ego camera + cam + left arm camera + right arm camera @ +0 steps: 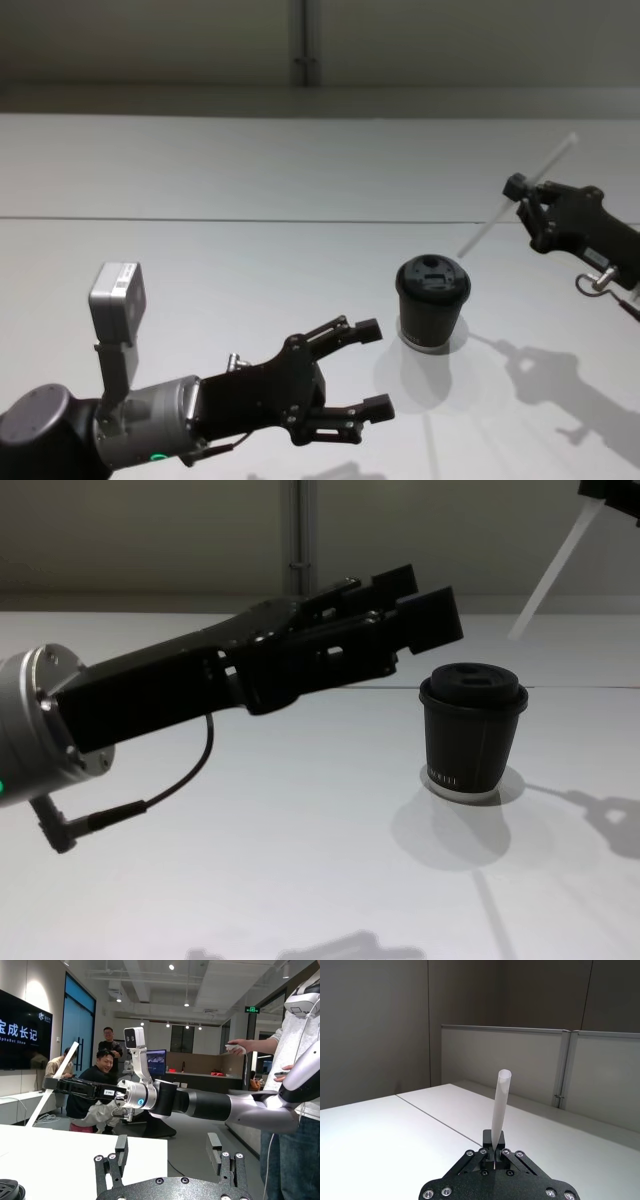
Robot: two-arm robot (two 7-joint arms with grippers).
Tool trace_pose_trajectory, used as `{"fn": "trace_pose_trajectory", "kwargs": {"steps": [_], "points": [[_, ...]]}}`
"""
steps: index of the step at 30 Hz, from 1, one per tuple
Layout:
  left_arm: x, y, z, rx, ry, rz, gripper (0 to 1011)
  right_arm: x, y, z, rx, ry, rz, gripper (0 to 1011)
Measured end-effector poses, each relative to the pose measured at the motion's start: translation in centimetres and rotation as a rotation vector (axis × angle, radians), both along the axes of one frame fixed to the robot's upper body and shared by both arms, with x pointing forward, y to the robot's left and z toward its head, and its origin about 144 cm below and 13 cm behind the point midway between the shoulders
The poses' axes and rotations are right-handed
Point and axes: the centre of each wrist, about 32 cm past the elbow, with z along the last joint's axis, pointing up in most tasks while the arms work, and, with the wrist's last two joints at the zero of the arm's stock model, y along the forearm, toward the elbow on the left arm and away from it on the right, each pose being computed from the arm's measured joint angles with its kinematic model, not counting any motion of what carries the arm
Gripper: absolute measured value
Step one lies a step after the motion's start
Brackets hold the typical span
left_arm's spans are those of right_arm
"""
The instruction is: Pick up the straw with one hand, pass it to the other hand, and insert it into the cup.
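1. The right gripper [522, 200] hangs in the air at the far right, above the table [200, 280]. Its jaws are closed on the straw [482, 235].
2. The straw is gripped around its middle and sits tilted. Its lower end points down and left toward the cup [432, 300], and its upper end rises to the far right.
3. The straw's lower end is in the air, apart from the cup, on the cup's far-right side.
4. The cup stands upright on the table, right of centre, with its lid on.
5. The left gripper [372, 367] hovers above the table at the near left of the cup. Its jaws are spread wide and hold nothing.
6. Its fingers point right toward the cup and do not touch it.
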Motion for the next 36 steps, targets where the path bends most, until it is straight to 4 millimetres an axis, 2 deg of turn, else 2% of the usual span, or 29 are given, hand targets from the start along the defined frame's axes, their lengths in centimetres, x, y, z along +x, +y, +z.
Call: {"fn": "trace_pose_trajectory", "kwargs": {"steps": [36], "points": [[0.0, 0.0, 0.0, 0.0, 0.0, 0.0, 1001, 1.4, 1.2, -0.4, -0.028, 0.031, 0.013, 11]]}}
